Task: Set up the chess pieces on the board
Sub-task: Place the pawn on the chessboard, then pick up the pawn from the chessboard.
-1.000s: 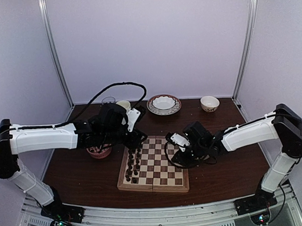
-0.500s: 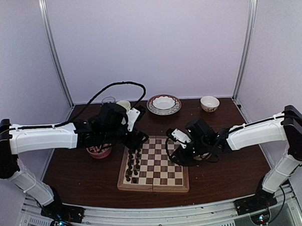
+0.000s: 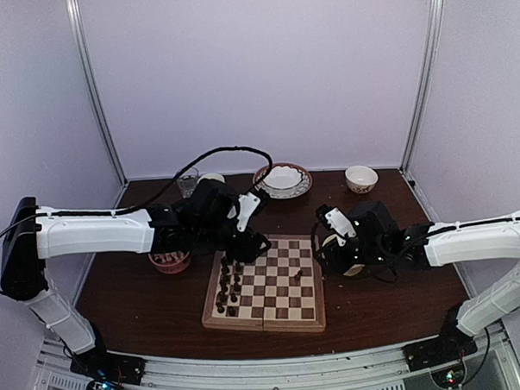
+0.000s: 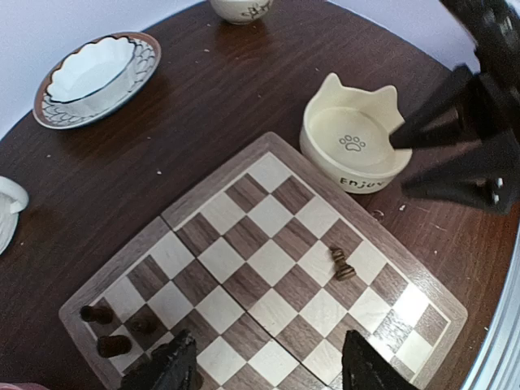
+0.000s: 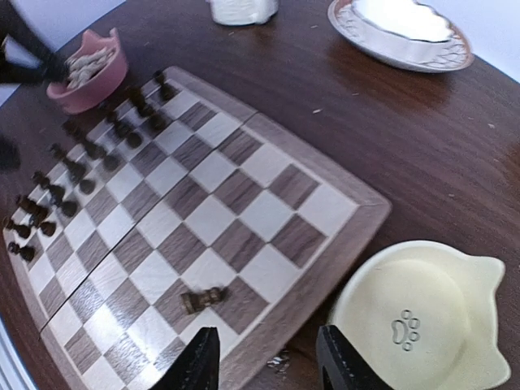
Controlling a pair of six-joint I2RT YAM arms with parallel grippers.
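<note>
Here, tiny dark chess pieces [image 3: 228,284] lining chequered board [image 3: 273,300], end effectors [image 4: 268,361] [image 5: 268,351] parted, empty

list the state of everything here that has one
square wooden folding chessboard: opened flat
dark brown chess pieces: upright in rows along the board's left edge
lone dark piece: lying on its side
cream cat-eared bowl: empty
pink cat-eared bowl: holds pale pieces
left gripper: open, empty
right gripper: open, empty
</note>
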